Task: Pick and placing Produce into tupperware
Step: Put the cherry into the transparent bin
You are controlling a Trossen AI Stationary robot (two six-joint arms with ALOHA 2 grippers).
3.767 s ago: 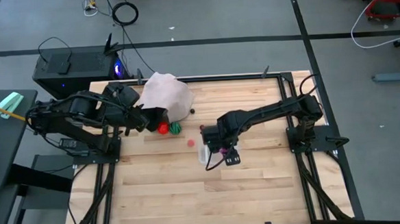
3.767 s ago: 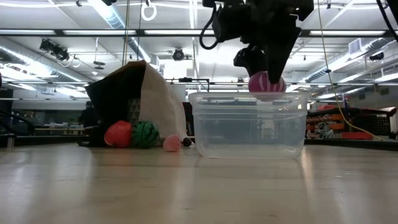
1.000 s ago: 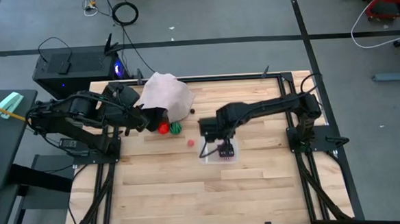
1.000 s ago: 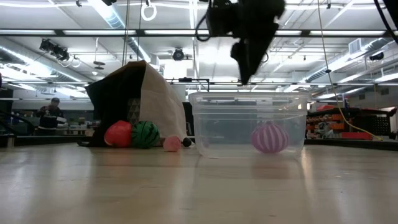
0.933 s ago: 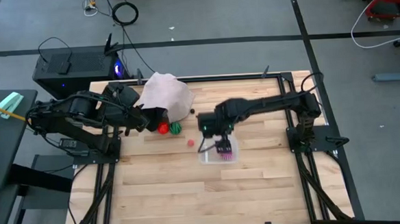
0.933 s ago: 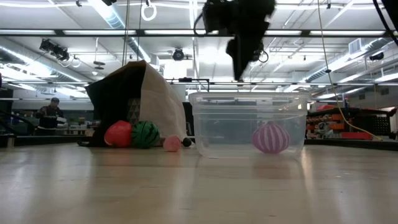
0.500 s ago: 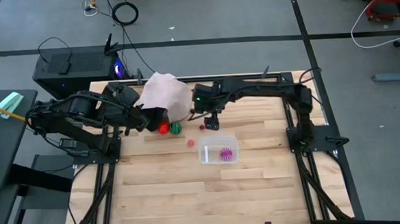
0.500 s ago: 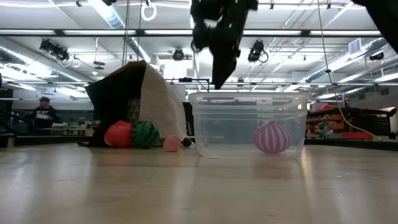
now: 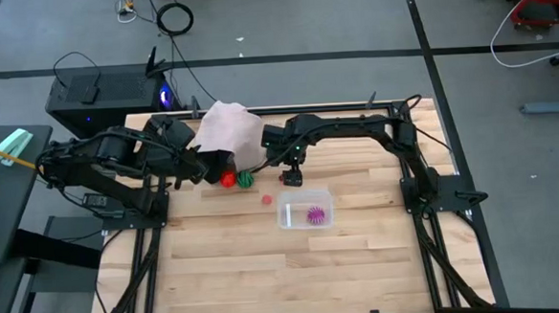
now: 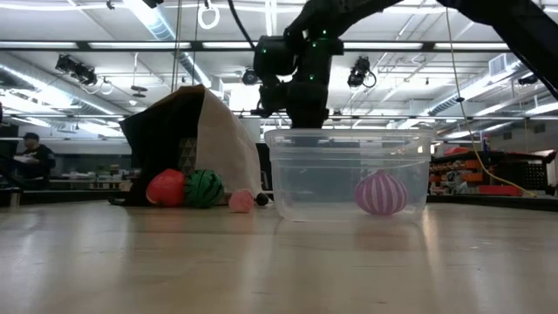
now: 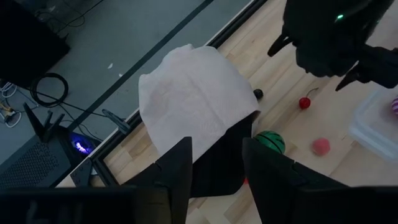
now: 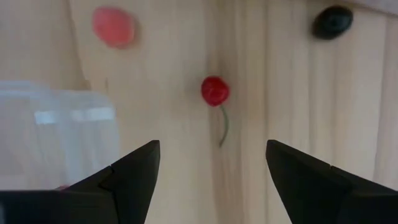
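The wooden table [image 9: 228,265] sits inside a dark metal frame [image 9: 142,269] on a grey floor crossed by dark tape lines. A pale pinkish-white bag [image 9: 232,130] lies on its side near the table's far edge, its dark mouth open toward the left side. Beyond that far edge, off the left corner, stands a black box [image 9: 94,94] with a blue light. Farther out from the table, a coiled black cable [image 9: 174,18] lies on the floor. In the low view, a person [image 10: 29,153] sits far behind the table.
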